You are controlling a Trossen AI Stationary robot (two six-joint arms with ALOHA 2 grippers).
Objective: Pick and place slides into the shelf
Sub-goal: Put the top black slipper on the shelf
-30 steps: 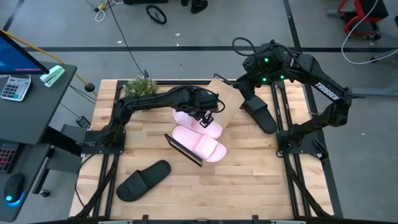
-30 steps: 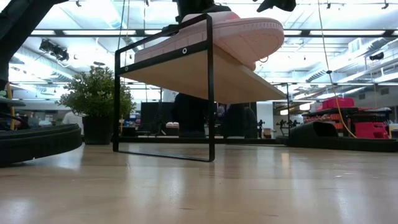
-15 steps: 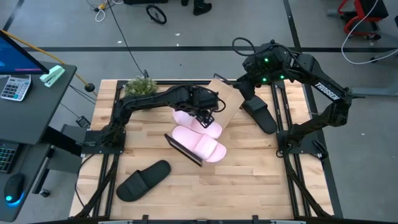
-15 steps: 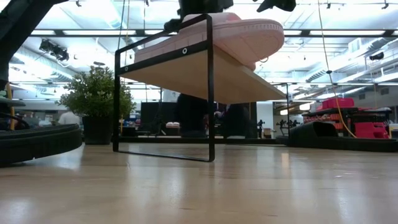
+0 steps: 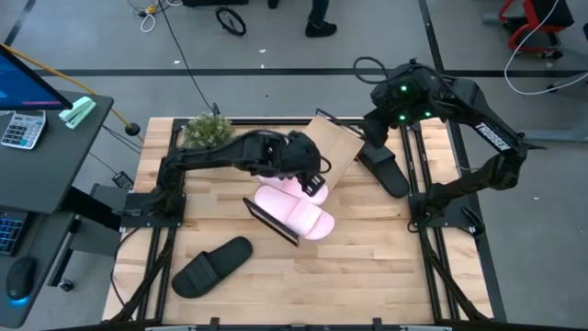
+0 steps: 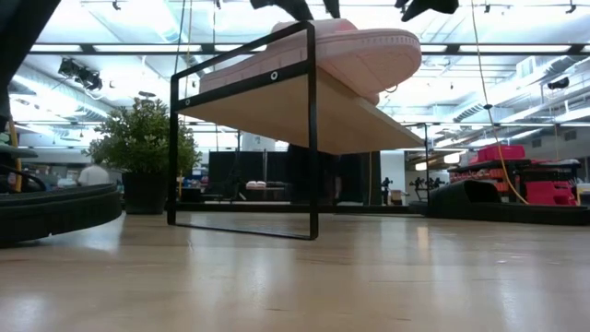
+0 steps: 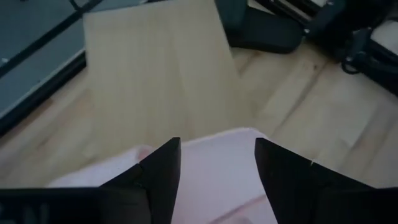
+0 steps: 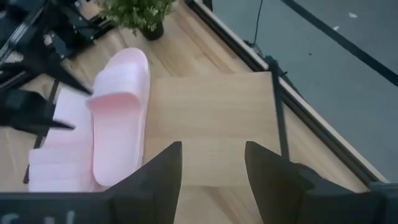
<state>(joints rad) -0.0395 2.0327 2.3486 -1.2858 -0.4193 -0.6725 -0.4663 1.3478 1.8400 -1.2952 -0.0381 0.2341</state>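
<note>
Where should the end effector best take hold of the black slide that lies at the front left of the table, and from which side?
Probably at the wide strap of the black slide, coming straight down from above. It lies flat and sole-down with free tabletop around it, and the raised strap gives the fingers an edge to close across.

the two slides on the shelf [image 5: 333, 147] are pale pink: the nearer pink slide [image 5: 296, 212] and the farther pink slide [image 8: 118, 118], both plain, without pattern. the shelf board is light, pale wood with faint grain, framed at its ends in black metal. the other two slides are matte black, one [image 5: 212, 267] at the front of the counter, one [image 5: 384, 172] by the right arm. the counter [image 5: 367, 267] is warm blond wood in long butcher-block strips. the arms are dark, nearly black; the right arm [image 5: 478, 119] carries small green lights and white lettering. the potted plant [image 5: 204, 129] is green. the floor [image 5: 276, 46] is grey with dark lines.
</note>
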